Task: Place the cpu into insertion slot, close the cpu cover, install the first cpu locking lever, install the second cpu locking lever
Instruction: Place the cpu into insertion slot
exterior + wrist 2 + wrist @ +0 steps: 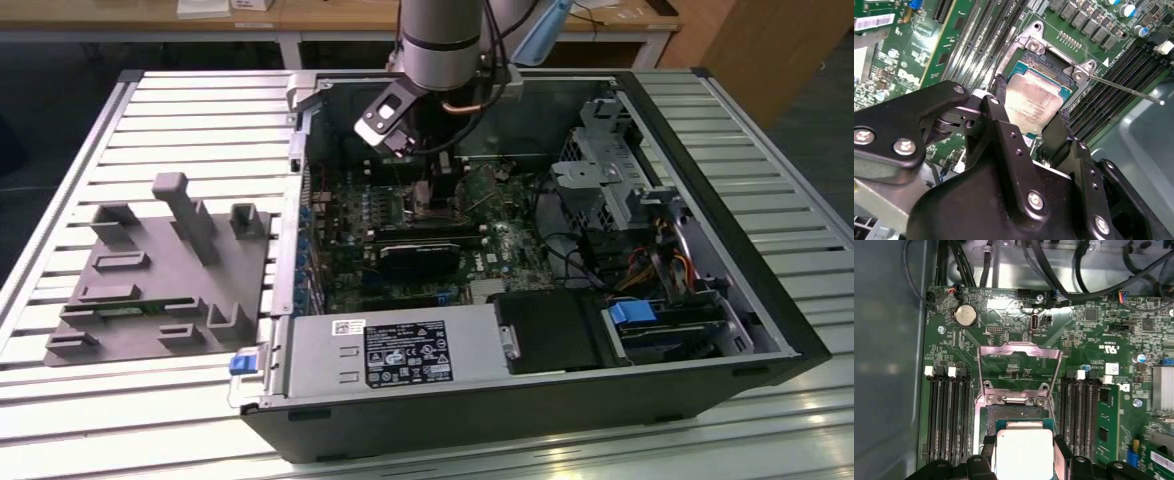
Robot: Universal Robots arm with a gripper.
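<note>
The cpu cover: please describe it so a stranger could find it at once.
Inside the open computer case lies the green motherboard. Between its two banks of long black memory slots, the cpu cover stands swung open next to the cpu. It alone is a thin silvery frame around a large square window.

The cpu [1023,452] is silver-grey, the cpu cover [1019,349] silvery, the motherboard [1094,325] green, the hand [1030,100] black.
</note>
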